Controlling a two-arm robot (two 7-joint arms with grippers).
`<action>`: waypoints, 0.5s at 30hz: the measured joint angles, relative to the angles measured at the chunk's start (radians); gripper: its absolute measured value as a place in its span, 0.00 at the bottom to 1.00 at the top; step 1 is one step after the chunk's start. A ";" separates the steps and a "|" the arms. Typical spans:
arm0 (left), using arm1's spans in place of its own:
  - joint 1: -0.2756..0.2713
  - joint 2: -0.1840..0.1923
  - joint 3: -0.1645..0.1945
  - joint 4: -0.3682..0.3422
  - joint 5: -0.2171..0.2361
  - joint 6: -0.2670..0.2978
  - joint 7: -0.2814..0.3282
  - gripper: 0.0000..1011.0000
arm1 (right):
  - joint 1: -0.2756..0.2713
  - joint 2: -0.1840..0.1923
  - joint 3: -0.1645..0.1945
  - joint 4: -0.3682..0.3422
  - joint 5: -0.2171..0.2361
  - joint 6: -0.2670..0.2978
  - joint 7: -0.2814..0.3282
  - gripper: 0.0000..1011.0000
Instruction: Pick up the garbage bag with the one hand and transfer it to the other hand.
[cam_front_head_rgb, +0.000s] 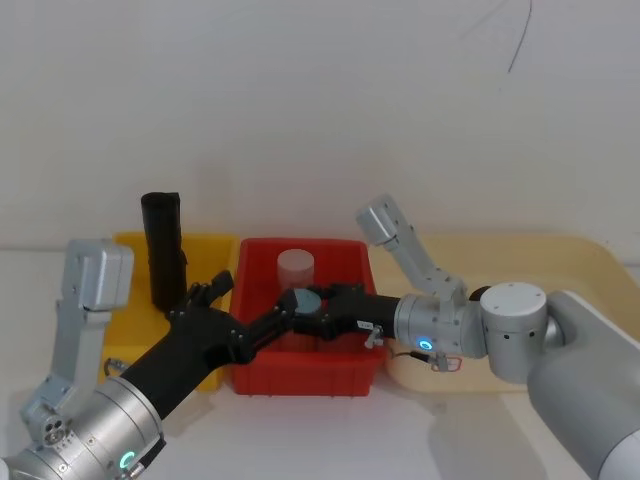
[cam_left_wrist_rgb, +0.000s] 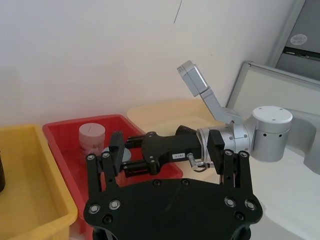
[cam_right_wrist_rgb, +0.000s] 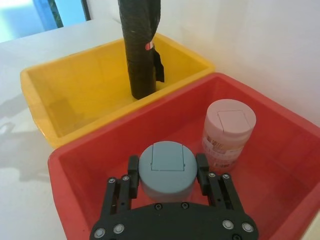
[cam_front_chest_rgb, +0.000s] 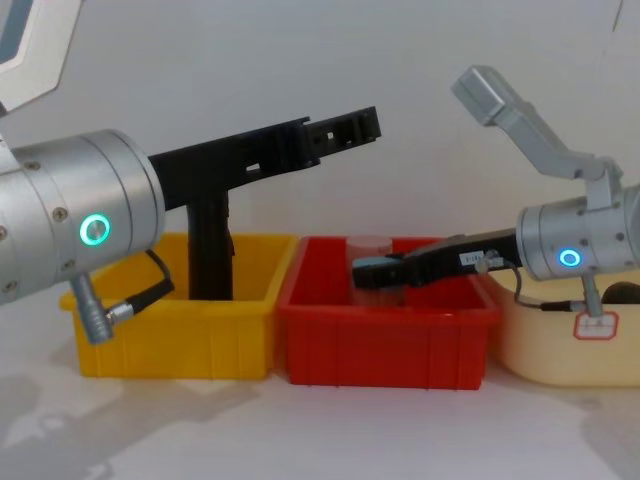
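One matte black garbage bag roll (cam_front_head_rgb: 163, 250) stands upright in the yellow bin (cam_front_head_rgb: 215, 250), probably light and firm, best gripped mid-height; the left gripper (cam_front_head_rgb: 205, 297) hovers spread, while the right gripper (cam_right_wrist_rgb: 166, 172) pinches a blue-lidded jar (cam_right_wrist_rgb: 166, 167).

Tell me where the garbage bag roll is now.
The garbage bag stands upright in the yellow bin on the robot's left, beside the red bin; neither gripper touches it.

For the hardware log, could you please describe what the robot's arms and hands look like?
Both arms are thick silver-grey cylinders with glowing teal ring lights. The left hand and right hand are black, angular and two-fingered. A small white label marks the right hand's body.
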 joint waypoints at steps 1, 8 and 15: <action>0.000 0.000 0.000 0.000 0.000 0.000 0.000 0.99 | -0.002 0.001 0.001 -0.003 0.000 0.000 -0.001 0.65; 0.000 0.000 0.000 0.000 0.000 0.000 0.000 0.99 | -0.020 0.019 0.018 -0.055 0.001 0.005 -0.018 0.64; 0.000 0.000 0.000 0.000 0.000 0.000 0.000 0.99 | -0.056 0.056 0.061 -0.163 0.027 0.011 -0.052 0.64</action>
